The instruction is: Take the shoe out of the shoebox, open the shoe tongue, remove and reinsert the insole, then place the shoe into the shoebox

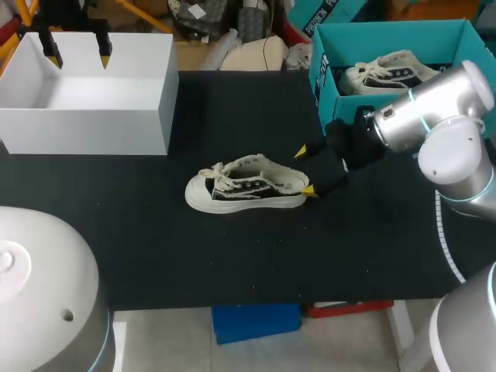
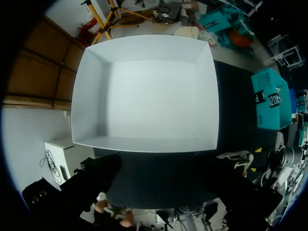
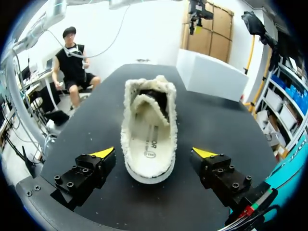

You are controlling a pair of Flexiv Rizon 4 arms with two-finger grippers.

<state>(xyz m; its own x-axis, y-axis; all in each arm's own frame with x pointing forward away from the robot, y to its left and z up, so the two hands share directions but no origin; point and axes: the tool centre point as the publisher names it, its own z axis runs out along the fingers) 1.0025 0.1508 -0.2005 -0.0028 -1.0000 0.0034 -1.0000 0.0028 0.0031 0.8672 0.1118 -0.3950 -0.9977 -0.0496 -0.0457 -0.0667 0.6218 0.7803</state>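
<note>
A cream and black low shoe [image 1: 246,187] lies on its sole in the middle of the black table, toe toward my left arm. My right gripper [image 1: 305,171] stands open at its heel, one yellow tip on either side. In the right wrist view the shoe [image 3: 149,130] points away, its heel between the fingers [image 3: 91,168] with a gap on both sides. The tongue is folded up and the pale insole shows inside. My left gripper [image 1: 78,56] hangs open and empty over the empty white box [image 1: 116,93], whose floor [image 2: 149,96] spreads ahead of it in the left wrist view.
A teal shoebox [image 1: 329,85] at the back right, behind my right arm, holds a second pale shoe [image 1: 386,74]. The white box [image 3: 211,74] stands beyond the shoe's toe. Black tabletop [image 1: 232,256] stretches from the shoe to the front edge.
</note>
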